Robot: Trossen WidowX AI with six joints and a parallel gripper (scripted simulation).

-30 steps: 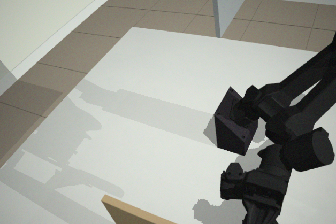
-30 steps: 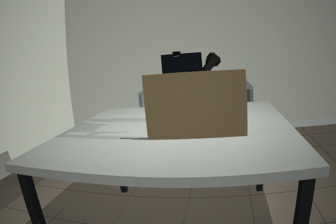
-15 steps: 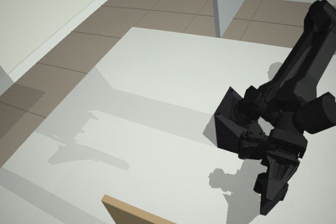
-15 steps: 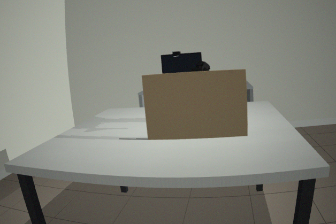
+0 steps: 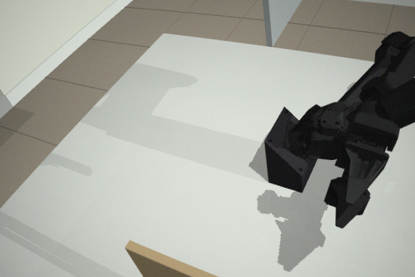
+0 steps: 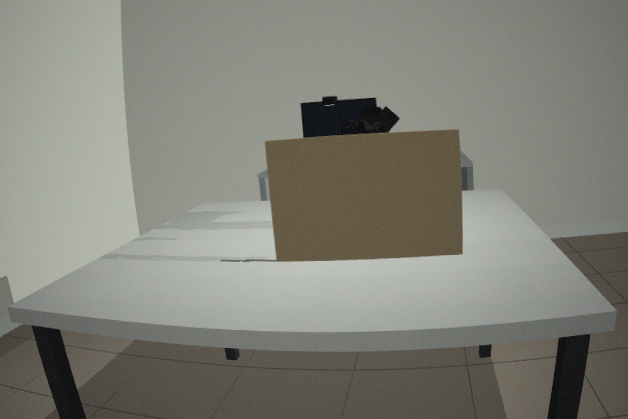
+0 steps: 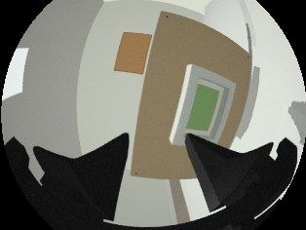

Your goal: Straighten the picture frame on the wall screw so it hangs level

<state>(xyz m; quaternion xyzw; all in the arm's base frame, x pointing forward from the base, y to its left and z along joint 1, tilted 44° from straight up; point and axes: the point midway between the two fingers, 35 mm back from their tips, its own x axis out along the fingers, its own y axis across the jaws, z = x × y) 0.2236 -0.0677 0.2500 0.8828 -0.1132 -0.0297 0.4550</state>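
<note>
Grey-rimmed, the picture frame (image 7: pixel 181 104) hangs well beyond the open end effector (image 5: pixel 352 215) (image 7: pixel 157 137).
</note>
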